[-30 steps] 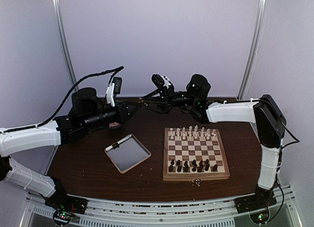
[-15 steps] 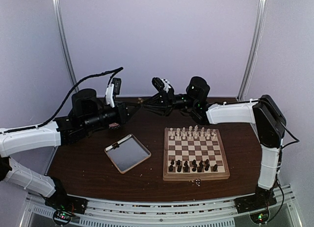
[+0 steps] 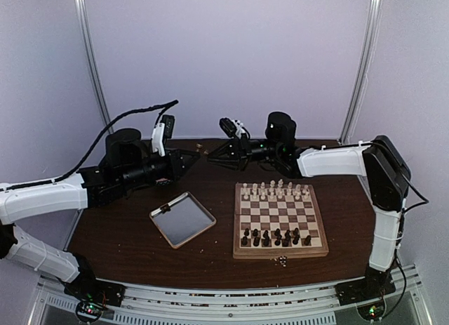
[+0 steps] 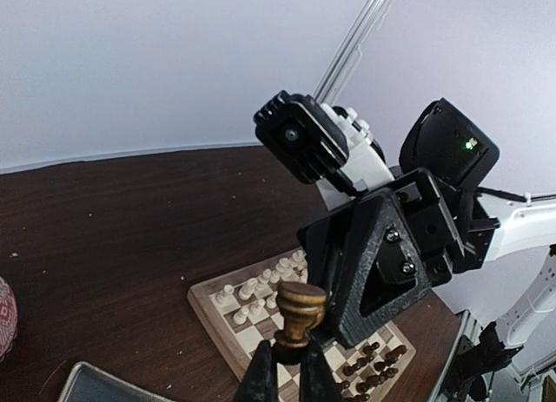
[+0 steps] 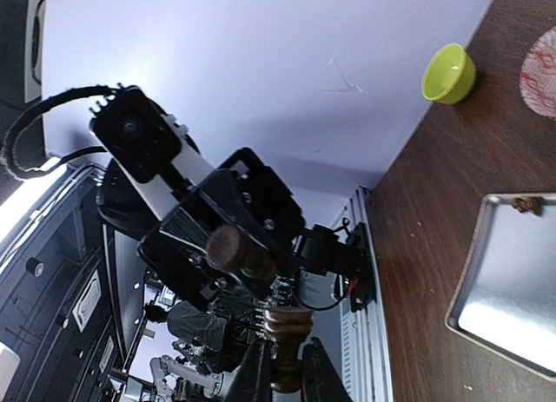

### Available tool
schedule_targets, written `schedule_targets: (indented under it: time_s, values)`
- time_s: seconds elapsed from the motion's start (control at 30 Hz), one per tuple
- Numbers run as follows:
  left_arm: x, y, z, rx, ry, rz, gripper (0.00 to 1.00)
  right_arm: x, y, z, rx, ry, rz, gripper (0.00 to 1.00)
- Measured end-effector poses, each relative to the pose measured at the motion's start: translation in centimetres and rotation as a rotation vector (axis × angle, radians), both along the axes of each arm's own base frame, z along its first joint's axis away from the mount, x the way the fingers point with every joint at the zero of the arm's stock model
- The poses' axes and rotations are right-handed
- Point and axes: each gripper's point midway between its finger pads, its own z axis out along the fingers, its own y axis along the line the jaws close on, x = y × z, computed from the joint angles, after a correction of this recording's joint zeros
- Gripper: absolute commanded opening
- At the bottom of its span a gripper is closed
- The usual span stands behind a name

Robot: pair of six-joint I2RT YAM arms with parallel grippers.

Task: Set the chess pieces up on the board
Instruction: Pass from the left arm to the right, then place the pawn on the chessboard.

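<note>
The board (image 3: pixel 280 253) lies right of centre on the table. Cream chess pieces (image 3: pixel 273 192) fill its far rows and dark ones (image 3: pixel 277 236) its near rows. Both grippers hover tip to tip above the table behind it. My left gripper (image 3: pixel 197 156) (image 4: pixel 287 354) is shut on the stem of a dark brown piece (image 4: pixel 301 311). Just beyond it is the right gripper (image 3: pixel 210 158). In the right wrist view the right gripper (image 5: pixel 287 359) is shut on a brown turned piece (image 5: pixel 287 326). A blurred brown knob (image 5: pixel 234 250) in front of the left gripper may be part of the same piece.
A square silver tray (image 3: pixel 182 218) (image 5: pixel 512 280) sits left of the board with a small dark bit (image 3: pixel 164 208) at its far corner. A few tiny bits (image 3: pixel 280 261) lie in front of the board. A green bowl (image 5: pixel 449 73) and a red patterned object (image 5: pixel 543 72) sit on the table.
The right gripper's jaws have closed onto the brown piece. The two grippers, still tip to tip, now stand slightly lower.
</note>
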Motion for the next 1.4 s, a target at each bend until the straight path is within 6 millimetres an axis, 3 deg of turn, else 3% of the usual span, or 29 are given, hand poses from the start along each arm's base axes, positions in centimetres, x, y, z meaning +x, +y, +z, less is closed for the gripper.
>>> schedule_targets:
  time_s: [0.1, 0.17, 0.27, 0.4, 0.5, 0.67, 0.8, 0.93, 1.1, 1.4]
  values:
    - [0.3, 0.0, -1.3, 0.053, 0.034, 0.013, 0.04, 0.8, -1.4, -2.7, -0.101, -0.019, -0.034, 0.09]
    - [0.6, 0.0, -2.3, 0.094, 0.059, 0.020, 0.04, 1.9, -2.7, -3.5, -0.143, -0.049, -0.071, 0.08]
    - [0.9, 0.2, -4.4, 0.176, 0.107, 0.026, 0.04, 3.5, -6.1, -5.0, -0.284, -0.148, -0.140, 0.08]
    - [1.1, 0.5, -7.5, 0.295, 0.174, 0.020, 0.04, 4.2, -10.5, -5.5, -0.487, -0.367, -0.173, 0.08]
    - [1.0, 0.6, -9.7, 0.380, 0.215, 0.000, 0.04, 2.7, -13.4, -6.5, -0.645, -0.526, -0.133, 0.09]
    - [0.5, 0.7, -13.2, 0.502, 0.279, -0.047, 0.04, -0.7, -19.3, -10.2, -0.941, -0.710, 0.024, 0.08]
    - [0.2, 0.7, -14.9, 0.558, 0.309, -0.074, 0.04, -2.8, -24.5, -14.4, -1.185, -0.763, 0.204, 0.08]
    - [0.0, 0.6, -15.7, 0.576, 0.323, -0.094, 0.04, -4.5, -28.7, -17.0, -1.371, -0.781, 0.376, 0.08]
    - [-0.2, 0.4, -16.5, 0.585, 0.340, -0.113, 0.04, -5.3, -31.0, -18.3, -1.508, -0.816, 0.527, 0.08]
    - [-0.4, -0.1, -16.7, 0.589, 0.354, -0.141, 0.05, -5.1, -31.1, -21.3, -1.606, -0.798, 0.673, 0.09]
